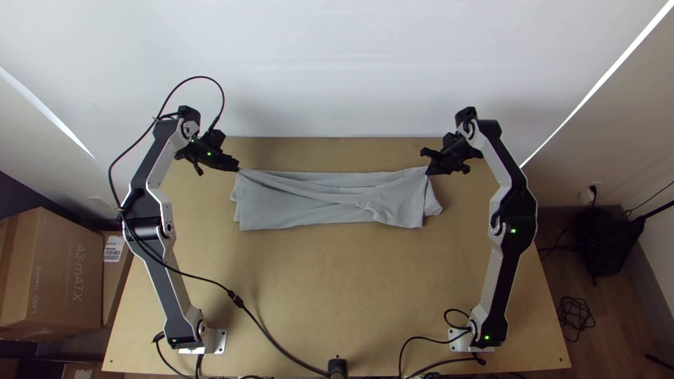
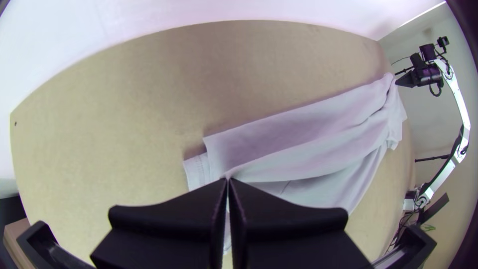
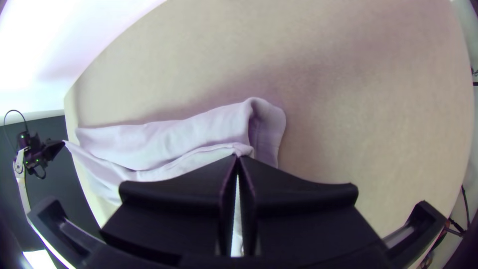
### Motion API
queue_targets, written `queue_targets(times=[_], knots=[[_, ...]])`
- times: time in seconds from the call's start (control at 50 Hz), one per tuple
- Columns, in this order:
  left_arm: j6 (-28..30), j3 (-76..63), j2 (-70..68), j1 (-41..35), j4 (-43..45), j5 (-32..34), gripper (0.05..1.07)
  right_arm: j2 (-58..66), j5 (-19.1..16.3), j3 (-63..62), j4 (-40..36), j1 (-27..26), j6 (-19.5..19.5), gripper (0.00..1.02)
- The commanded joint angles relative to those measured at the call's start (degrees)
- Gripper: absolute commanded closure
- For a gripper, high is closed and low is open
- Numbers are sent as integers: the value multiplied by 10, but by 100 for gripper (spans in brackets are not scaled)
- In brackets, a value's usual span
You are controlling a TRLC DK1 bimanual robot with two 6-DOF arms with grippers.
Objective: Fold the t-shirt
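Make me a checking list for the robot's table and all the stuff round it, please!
Surface: light wooden table.
Job's things: grey t-shirt, lying as a long sideways strip, wrinkled.
Clutter: cardboard box, off the table's left side.
Left gripper: jaws closed on the shirt's far left corner.
Right gripper: jaws closed on the shirt near its far right corner.
Cables: a black cable curves over the table's near left part; a tangled one lies on the floor, right.
Surroundings: white wall behind the table.
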Motion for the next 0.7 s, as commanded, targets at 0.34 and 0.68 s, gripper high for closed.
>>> queue_targets(times=[0.34,0.68], knots=[[-27,-65,-5,25,18,28,102,68,35,32,-4,-19,20,99],[-6,-193,-132,64,52,84,12,-34,39,-15,16,-51,19,3]])
